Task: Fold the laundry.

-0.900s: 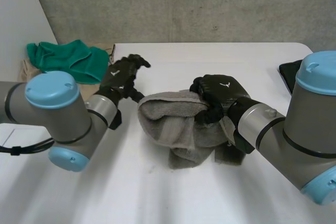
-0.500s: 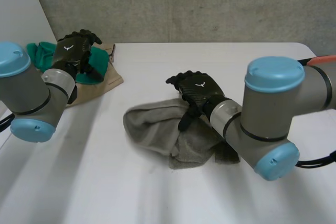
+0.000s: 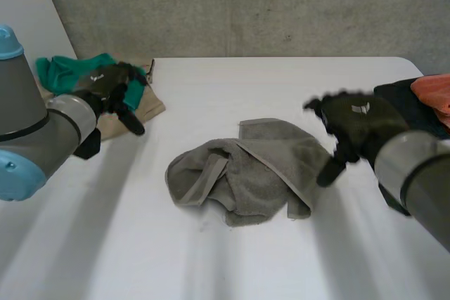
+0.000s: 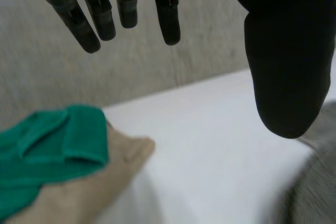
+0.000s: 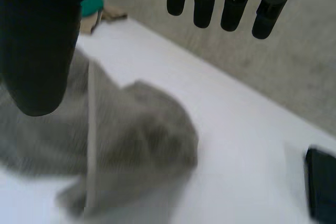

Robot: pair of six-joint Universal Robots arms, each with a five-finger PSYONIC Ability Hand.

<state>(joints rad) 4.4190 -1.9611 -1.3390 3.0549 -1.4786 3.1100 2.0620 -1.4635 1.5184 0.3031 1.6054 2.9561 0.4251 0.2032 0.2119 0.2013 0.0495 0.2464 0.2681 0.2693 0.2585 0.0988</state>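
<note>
Crumpled grey terry towel [image 3: 246, 173] lies between my hands, touching neither. My right hand [image 3: 355, 128] is near it, fingers spread, empty. My left hand [image 3: 112, 93] is well apart, likewise empty. Likely soft, limp, light: pinch a hemmed corner.

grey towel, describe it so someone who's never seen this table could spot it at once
On the white table, go to the middle, between the left hand and right hand. The grey towel lies there in a crumpled heap. It is the only grey cloth: the green cloth and tan cloth sit at the far left corner, the orange cloth at the right edge.
</note>
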